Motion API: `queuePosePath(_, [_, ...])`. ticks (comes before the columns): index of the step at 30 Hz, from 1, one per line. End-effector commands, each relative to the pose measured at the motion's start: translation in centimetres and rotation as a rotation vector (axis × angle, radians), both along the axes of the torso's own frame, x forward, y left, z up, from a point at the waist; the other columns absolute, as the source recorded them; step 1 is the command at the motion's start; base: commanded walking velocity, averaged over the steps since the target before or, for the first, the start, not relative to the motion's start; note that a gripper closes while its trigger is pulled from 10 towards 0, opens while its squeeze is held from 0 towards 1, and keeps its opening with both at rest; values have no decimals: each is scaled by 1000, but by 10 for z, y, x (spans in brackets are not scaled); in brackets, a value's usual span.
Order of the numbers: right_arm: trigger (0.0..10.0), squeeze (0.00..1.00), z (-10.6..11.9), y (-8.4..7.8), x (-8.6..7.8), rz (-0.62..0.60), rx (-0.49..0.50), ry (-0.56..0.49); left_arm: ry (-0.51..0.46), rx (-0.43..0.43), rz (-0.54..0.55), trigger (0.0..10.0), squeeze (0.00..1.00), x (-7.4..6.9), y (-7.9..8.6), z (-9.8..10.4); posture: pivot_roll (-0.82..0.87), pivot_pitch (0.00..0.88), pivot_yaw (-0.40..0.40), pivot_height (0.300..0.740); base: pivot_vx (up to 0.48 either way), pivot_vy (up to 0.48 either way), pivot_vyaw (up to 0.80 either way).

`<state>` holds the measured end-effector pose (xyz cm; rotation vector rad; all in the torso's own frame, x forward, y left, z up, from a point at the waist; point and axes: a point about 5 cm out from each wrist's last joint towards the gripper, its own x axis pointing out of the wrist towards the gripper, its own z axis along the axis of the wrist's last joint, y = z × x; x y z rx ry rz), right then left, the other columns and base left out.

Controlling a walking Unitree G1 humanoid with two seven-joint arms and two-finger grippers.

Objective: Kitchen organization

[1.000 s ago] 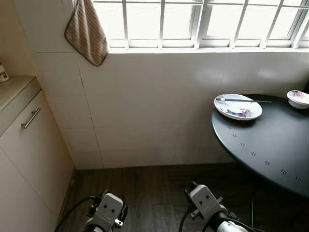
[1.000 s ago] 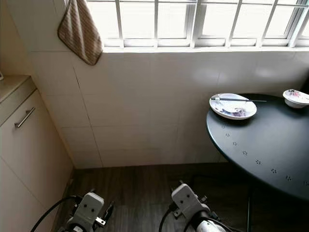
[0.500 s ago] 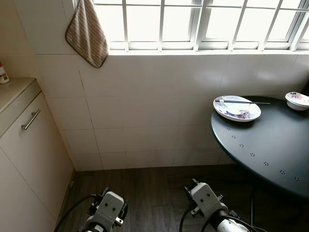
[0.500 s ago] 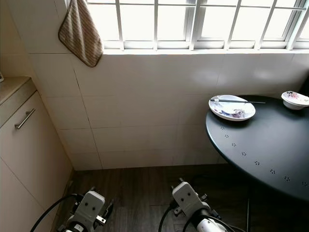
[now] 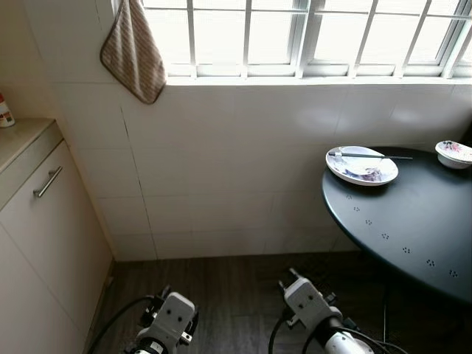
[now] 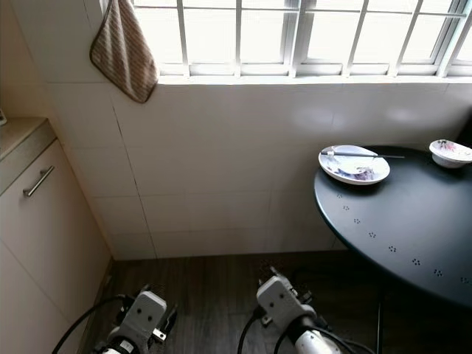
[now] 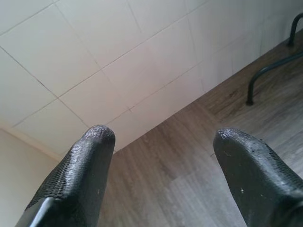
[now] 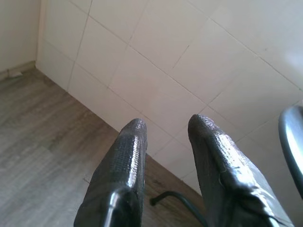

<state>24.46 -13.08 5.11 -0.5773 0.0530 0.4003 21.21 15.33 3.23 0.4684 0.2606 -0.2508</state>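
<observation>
Where the tiled wall (image 5: 221, 169) meets the wood floor (image 5: 236, 295), both arms are seen hanging low and idle. The left hand (image 7: 163, 156) is held open, its two black fingers (image 7: 78, 175) spread wide with nothing between them, pointed at the floor and the foot of the wall. The right hand (image 8: 165, 142) is also empty; its fingers (image 8: 120, 170) are parted by a narrow gap — open only slightly.

A round dark table (image 5: 413, 221) is set against the wall on the robot's right. On its far edge a white patterned plate (image 5: 362, 164) is placed, with a utensil (image 5: 372, 155) laid across its top. A small white bowl (image 5: 454, 153) is found farther right on the table, apart from the plate.

A striped cloth (image 5: 133, 50) is hung at the left end of the barred window (image 5: 310, 33). On the left a cream cabinet (image 5: 44, 243) with a metal handle (image 5: 47, 181) is seen — a small red-and-white container (image 5: 5, 110) is set on its top.
</observation>
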Motion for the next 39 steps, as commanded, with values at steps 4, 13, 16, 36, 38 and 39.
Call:
queuePosePath(4, [10000, 0, -7, 1, 7, -26, -50, 1, -8, 17, -4, 10000, 0, 5, -5, -5, -47, 0, -24, 736, 0, 0, 0])
queuePosePath(13, [10000, 0, -10, 1, 5, -37, -116, -30, -62, 50, -39, 10000, 0, 5, -2, -2, -50, 0, -20, 736, 0, 0, 0])
queuePosePath(16, [10000, 0, 0, 3, 5, -21, -110, -106, -145, 106, -69, 10000, 0, 5, -3, 10, -48, 0, -15, 736, 0, 0, 0])
queuePosePath(36, [10000, 0, -11, -11, -3, -89, 90, 21, 8, -100, -4, 10000, 0, 1, 7, -6, -61, 0, -8, 736, 0, 0, 0])
queuePosePath(38, [10000, 0, -9, -13, -1, -118, 109, 14, 4, -115, -1, 10000, 0, 2, 8, -5, -60, 0, -6, 736, 0, 0, 0])
queuePosePath(39, [10000, 0, -8, -13, 0, -130, 114, 11, -1, -124, -2, 10000, 0, 2, 7, -4, -59, 0, -7, 736, 0, 0, 0])
